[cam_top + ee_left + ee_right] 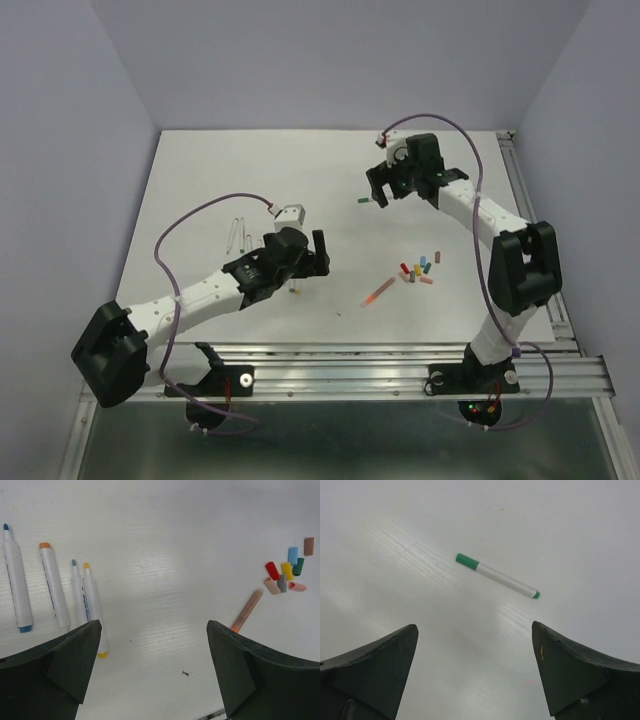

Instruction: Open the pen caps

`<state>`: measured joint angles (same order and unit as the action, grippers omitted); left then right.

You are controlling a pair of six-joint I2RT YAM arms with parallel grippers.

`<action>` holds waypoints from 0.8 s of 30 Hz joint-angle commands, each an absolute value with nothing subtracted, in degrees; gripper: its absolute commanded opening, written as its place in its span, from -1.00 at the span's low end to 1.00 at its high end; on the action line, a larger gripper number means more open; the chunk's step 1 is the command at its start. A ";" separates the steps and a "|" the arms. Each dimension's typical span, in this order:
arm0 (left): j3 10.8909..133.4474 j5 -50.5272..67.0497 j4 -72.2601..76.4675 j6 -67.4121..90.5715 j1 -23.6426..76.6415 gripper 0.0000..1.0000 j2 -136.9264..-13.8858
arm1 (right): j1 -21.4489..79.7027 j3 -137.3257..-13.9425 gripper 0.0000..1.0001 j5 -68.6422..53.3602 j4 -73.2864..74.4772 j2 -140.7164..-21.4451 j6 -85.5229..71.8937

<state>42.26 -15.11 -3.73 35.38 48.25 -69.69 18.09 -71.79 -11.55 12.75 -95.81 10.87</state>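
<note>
On the tabletop (200, 180) both arms are seen released and empty: the left end effector (153, 627) above the middle, the right end effector (475, 627) towards the far edge. A green pen (497, 576) lies below the right one (cap on or off cannot be told). The pen caps (285, 572) are clustered right of the middle and could be scattered by a low arm sweep.

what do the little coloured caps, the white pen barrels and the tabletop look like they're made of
Pen caps: likely moulded plastic; solid bright colours, smooth, slight sheen.
Pen barrels: plastic too by the look; white, smooth, with dark printing.
Table: white board, perhaps laminate or painted wood; faint streaked grain and soft glare suggest a satin finish, material unclear.
</note>
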 commanded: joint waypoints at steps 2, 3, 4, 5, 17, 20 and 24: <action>40.43 -15.82 -1.14 34.10 47.90 0.98 -65.66 | 18.02 -89.02 1.00 -10.46 26.98 -107.83 27.59; 40.43 -15.73 -1.14 33.75 47.90 0.98 -65.48 | 17.93 -91.64 1.00 -10.55 26.81 -110.28 27.77; 40.52 -15.99 -1.23 33.49 47.81 0.98 -65.57 | 18.02 -92.63 1.00 -11.07 26.63 -111.35 28.30; 40.60 -15.91 -1.23 33.31 47.81 0.98 -65.57 | 18.02 -93.85 1.00 -11.94 26.89 -112.58 30.21; 41.13 -16.26 -1.76 31.29 47.46 0.98 -66.97 | 18.81 -120.40 0.98 -21.27 43.41 -131.47 37.00; 41.31 -16.00 -1.76 30.94 47.29 0.98 -67.41 | 19.77 -122.43 0.94 -20.04 45.61 -134.29 38.49; 41.22 -16.00 -1.76 30.85 47.11 0.98 -67.59 | 20.39 -121.73 0.93 -20.39 45.61 -135.09 39.55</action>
<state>40.80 -15.20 -2.79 32.36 47.51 -67.66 19.11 -118.83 -19.35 42.61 -134.56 37.19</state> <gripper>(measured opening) 0.986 0.969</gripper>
